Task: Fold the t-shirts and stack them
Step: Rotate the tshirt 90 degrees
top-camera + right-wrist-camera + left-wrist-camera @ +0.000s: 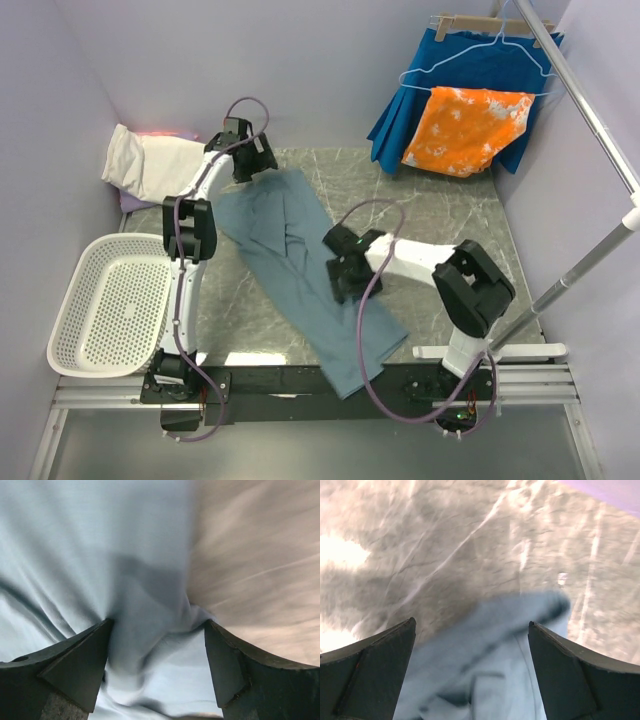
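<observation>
Currently your right claw [157, 625] straddles a ridge of blue-grey t-shirt [75, 545], wide, ungripped, evidently just released. Left claw [471, 624] gapes empty.

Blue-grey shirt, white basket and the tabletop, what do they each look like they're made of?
Shirt: soft matte cloth, probably cotton; it wrinkles and drapes. Basket: stiff white plastic, judging by its moulded grid of holes. Tabletop: grey marble look with pale veins; real stone or printed surface, unclear.
</observation>
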Robot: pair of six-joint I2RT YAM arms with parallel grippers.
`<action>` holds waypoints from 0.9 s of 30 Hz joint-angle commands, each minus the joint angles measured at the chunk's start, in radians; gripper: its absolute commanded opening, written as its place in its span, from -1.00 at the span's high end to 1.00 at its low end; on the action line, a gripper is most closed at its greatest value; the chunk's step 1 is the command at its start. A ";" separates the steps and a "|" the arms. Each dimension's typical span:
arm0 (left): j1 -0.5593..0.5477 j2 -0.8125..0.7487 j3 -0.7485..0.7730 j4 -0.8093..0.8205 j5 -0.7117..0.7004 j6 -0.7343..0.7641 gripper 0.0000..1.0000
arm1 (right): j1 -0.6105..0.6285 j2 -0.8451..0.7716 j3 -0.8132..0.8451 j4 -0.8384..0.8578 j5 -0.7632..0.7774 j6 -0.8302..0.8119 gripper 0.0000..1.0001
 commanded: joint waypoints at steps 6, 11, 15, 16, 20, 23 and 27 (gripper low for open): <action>0.053 -0.082 0.000 0.064 0.214 0.084 -0.99 | 0.169 -0.137 0.019 -0.158 0.061 0.054 -0.76; 0.051 -0.352 -0.352 0.239 0.214 0.027 -0.99 | 0.016 -0.113 0.225 -0.077 0.211 -0.050 -0.79; 0.031 -0.554 -0.630 0.302 0.177 -0.013 -0.99 | -0.128 0.088 0.553 0.012 0.041 -0.182 -0.79; 0.014 -0.628 -0.674 0.303 0.137 -0.023 -0.99 | -0.150 0.137 0.623 0.015 0.010 -0.197 -0.79; -0.030 -0.802 -0.917 0.370 0.048 -0.092 -0.99 | -0.190 0.491 1.038 -0.063 -0.150 -0.268 -0.79; -0.050 -0.900 -1.074 0.397 -0.012 -0.158 -0.99 | -0.217 0.694 1.385 -0.156 -0.268 -0.257 -0.78; -0.062 -0.960 -1.234 0.464 -0.001 -0.218 -0.99 | -0.248 0.659 1.180 0.044 -0.479 -0.222 -0.75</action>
